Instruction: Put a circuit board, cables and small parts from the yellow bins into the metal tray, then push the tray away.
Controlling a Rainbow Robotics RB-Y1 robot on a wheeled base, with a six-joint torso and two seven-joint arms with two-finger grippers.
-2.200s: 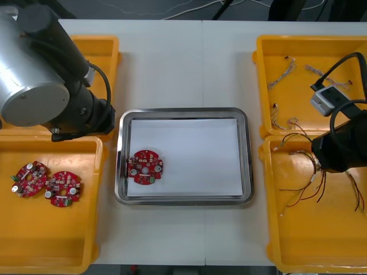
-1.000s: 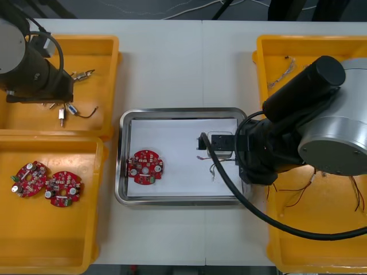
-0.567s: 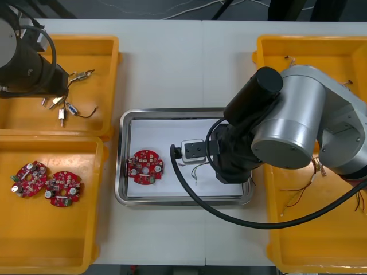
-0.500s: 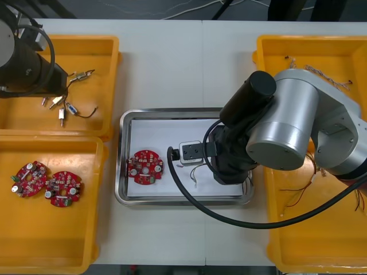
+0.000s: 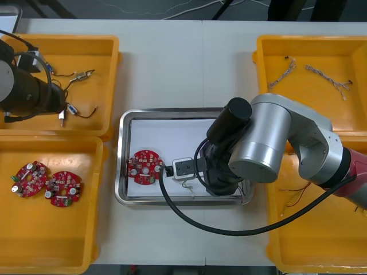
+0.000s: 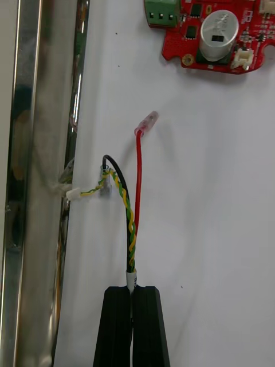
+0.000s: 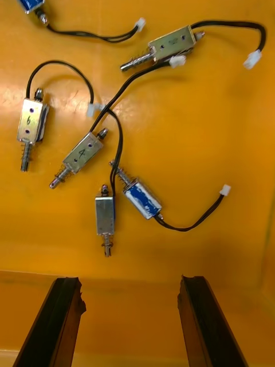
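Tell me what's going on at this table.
The right gripper is over the metal tray, shut on the end of a red and yellow cable. The cable's loose ends spread over the tray's white inside, near the one circuit board lying there. The left gripper hangs open above small metal parts in the far left yellow bin. So the board is in, the cable is seemingly being delivered, and the parts are not yet picked.

Overhead, wrist views close over tray point(image 5: 183, 110), bin point(image 5: 80, 51)
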